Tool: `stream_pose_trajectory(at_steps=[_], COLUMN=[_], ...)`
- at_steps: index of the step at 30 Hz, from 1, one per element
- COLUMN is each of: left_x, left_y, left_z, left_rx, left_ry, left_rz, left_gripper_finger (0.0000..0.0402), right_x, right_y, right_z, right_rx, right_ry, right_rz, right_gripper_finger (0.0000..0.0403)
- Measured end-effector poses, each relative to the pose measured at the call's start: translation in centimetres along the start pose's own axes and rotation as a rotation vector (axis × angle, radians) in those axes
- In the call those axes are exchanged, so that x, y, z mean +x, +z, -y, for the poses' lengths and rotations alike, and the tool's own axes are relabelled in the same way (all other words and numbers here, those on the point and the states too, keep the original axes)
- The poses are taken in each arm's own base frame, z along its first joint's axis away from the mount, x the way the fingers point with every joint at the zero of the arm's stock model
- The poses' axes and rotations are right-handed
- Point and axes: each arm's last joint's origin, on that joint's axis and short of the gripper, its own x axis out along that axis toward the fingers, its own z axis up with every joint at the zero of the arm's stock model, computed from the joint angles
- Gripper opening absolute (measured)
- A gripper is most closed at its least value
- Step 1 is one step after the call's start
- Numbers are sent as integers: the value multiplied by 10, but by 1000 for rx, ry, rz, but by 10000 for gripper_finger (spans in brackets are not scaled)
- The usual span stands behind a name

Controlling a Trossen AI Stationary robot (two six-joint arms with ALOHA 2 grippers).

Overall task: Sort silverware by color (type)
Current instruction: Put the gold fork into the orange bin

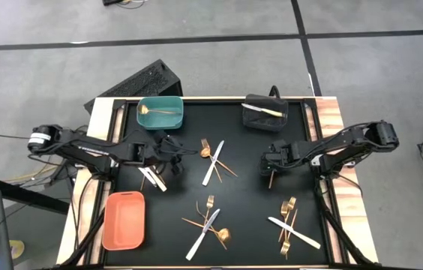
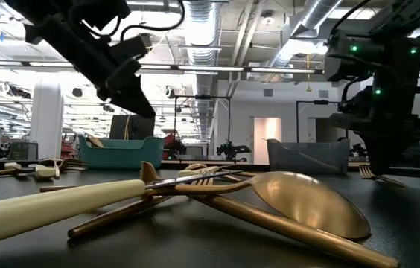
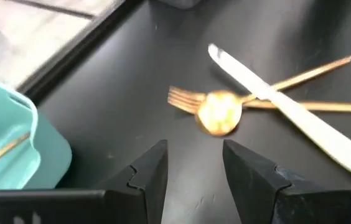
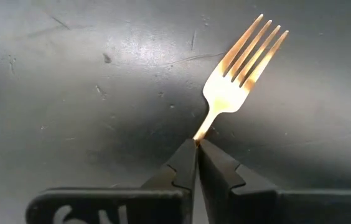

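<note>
My right gripper point(image 4: 196, 144) is shut on a gold-copper fork point(image 4: 241, 68) right of the mat's middle point(image 1: 269, 166). My left gripper point(image 3: 194, 149) is open and holds nothing. It hovers left of centre point(image 1: 175, 148), close to a small pile: a gold spoon point(image 3: 219, 112), a gold fork point(image 3: 183, 99), a white-handled knife point(image 3: 287, 106) and copper handles crossing under it. The teal bin point(image 1: 160, 112) holds a gold spoon. The black bin point(image 1: 265, 111) holds a silver-white knife. The orange bin point(image 1: 124, 220) has nothing in it. My right gripper pinches the fork by its thin neck point(image 4: 201, 130), just behind the tines, between the two fingertips. The fingers come from above, pointing down. The tines point(image 4: 254, 43) stick out past the fingertips; the handle is hidden behind the fingers. Whether the fork touches the mat I cannot tell.
More silverware lies on the black mat: a crossed pile at near centre point(image 1: 208, 221), another at near right point(image 1: 290, 225), and a white-handled piece by my left arm point(image 1: 152, 178). Wooden table edges flank the mat. A dark keyboard-like object point(image 1: 140, 82) lies beyond the far left corner.
</note>
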Motion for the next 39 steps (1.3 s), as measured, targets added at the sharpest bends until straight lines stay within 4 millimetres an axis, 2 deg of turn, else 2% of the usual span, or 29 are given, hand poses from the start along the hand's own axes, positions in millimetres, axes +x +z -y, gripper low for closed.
stream_pose_trajectory(at_steps=[3,6,9,11,22,31,39], left_x=[7,12,15,15,14,14,14], left_y=[-5,-9,-11,-11,-9,-6,-1], left_z=[3,5,6,7,7,8,9], left_rx=[14,23,23,17,-10,8,7], left_ry=[7,14,5,2,-18,-29,-46], left_rz=[-32,-60,-75,-74,-66,-31,17], left_gripper_finger=[141,141,141,141,141,141,141], right_x=[0,0,0,1,0,-2,20], right_y=[1,1,1,3,0,-4,-9], right_z=[0,0,0,0,-12,-18,-27], right_rx=[-1,-2,3,11,-25,-35,-68], right_ry=[-5,-2,-3,3,104,160,84], right_rz=[22,24,23,19,34,44,38], right_gripper_finger=[75,117,160,174,141,138,126])
